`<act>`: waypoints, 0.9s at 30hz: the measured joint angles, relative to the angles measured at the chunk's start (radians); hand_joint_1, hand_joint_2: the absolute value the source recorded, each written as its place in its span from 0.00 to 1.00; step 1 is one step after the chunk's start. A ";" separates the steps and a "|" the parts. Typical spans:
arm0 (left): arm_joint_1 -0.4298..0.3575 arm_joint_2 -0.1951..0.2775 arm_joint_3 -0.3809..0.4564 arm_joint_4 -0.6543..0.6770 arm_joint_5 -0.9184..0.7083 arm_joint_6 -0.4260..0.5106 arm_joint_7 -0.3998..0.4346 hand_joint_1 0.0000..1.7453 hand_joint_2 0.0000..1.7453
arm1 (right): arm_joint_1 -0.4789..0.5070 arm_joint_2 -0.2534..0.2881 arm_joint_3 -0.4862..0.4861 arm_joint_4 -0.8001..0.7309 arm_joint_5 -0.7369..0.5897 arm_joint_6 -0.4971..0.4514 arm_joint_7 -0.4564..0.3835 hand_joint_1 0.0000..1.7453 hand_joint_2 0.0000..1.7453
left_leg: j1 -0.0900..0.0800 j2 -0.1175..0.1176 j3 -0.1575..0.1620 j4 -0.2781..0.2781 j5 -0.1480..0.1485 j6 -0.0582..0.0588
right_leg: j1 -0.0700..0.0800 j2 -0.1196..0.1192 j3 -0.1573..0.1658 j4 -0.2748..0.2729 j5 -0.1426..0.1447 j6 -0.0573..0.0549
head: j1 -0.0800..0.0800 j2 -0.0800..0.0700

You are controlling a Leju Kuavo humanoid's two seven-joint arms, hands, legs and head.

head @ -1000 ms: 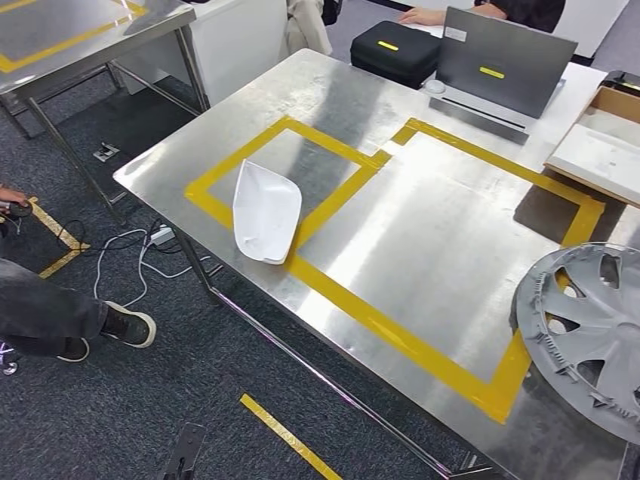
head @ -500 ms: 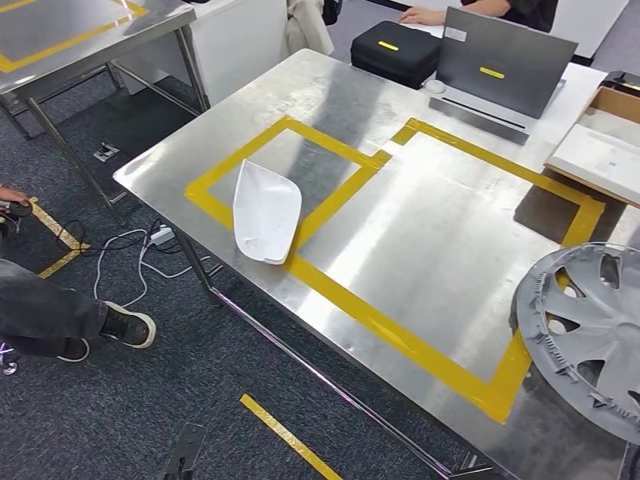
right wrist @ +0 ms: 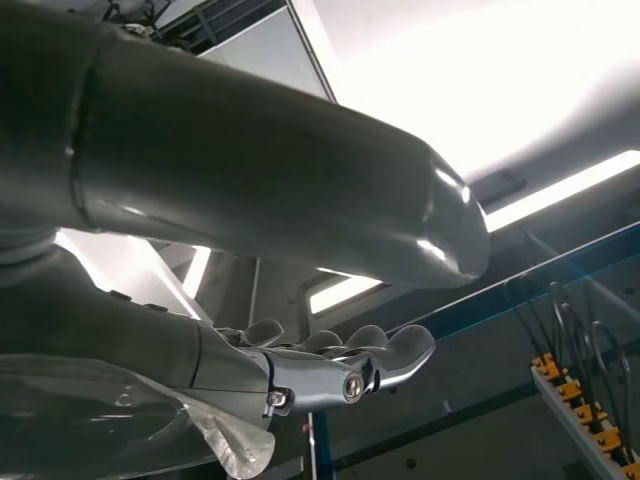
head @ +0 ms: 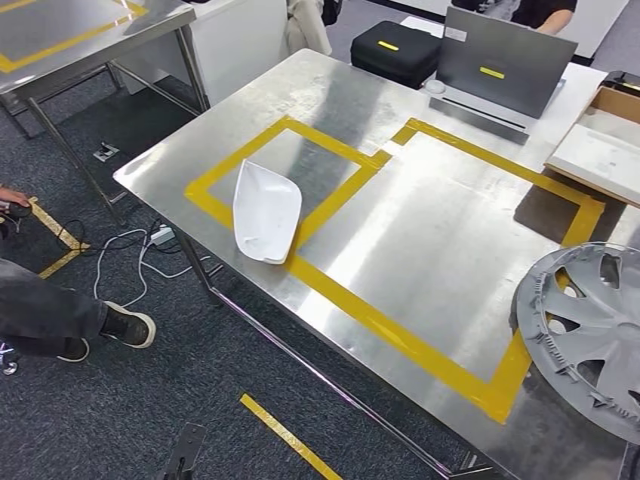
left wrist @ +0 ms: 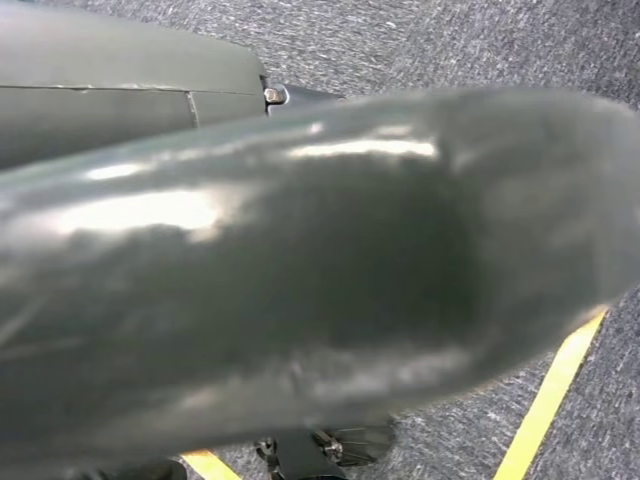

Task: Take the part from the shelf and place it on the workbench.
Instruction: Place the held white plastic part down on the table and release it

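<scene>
Part (head: 264, 212): a white shell, judged to be the task's thing, is being seen on the worktop (head: 423, 230), toward 10 o'clock from the middle of the head view. It is lying across the yellow tape (head: 377, 322) at the near corner of the smaller marked square, partly inside it and partly out. Its long axis is running roughly from 11 to 5 o'clock, with the narrower end at 11. The shelf step is therefore being judged as done, with the part already set down.

The right robot hand (right wrist: 332, 365) is being held with its fingers stretched out and apart from the thick thumb (right wrist: 302, 190). Nothing is being gripped between them, and its camera is looking up at ceiling lights. The state of the left robot hand cannot be told. Its wrist view is being blocked by a blurred grey mass (left wrist: 317, 270), probably the hand's own thumb, with carpet behind it, so that arm is being judged as hanging.

Since the part is lying on the left half of the head view, the left arm is being judged the nearer one.

A grey hubcap (head: 589, 330) at 4 o'clock is being cut off by the frame edge. Crumpled clear film (right wrist: 151, 430) is being seen beside the right wrist, and its purpose is hard to make out.
</scene>
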 joint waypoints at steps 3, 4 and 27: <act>0.000 0.000 0.000 0.000 0.010 -0.003 0.000 0.00 0.00 | 0.000 -0.002 0.000 0.000 0.000 -0.003 0.002 0.00 0.00 | 0.000 0.000 0.000 0.000 0.000 0.000 | 0.000 0.000 0.000 0.000 0.000 0.000 | 0.000 0.000; -0.001 0.000 0.000 0.000 0.014 -0.005 0.000 0.00 0.00 | 0.000 -0.002 0.000 0.000 -0.001 -0.004 0.003 0.00 0.00 | 0.000 0.000 0.000 0.000 0.000 0.000 | 0.000 0.000 0.000 0.000 0.000 0.000 | 0.000 0.000; -0.012 0.001 -0.001 0.000 0.018 -0.035 0.034 0.00 0.00 | 0.020 0.000 0.000 0.008 -0.013 -0.031 0.016 0.00 0.00 | 0.004 0.006 0.002 -0.018 0.014 0.035 | -0.017 0.001 -0.092 0.175 -0.050 0.040 | 0.003 0.000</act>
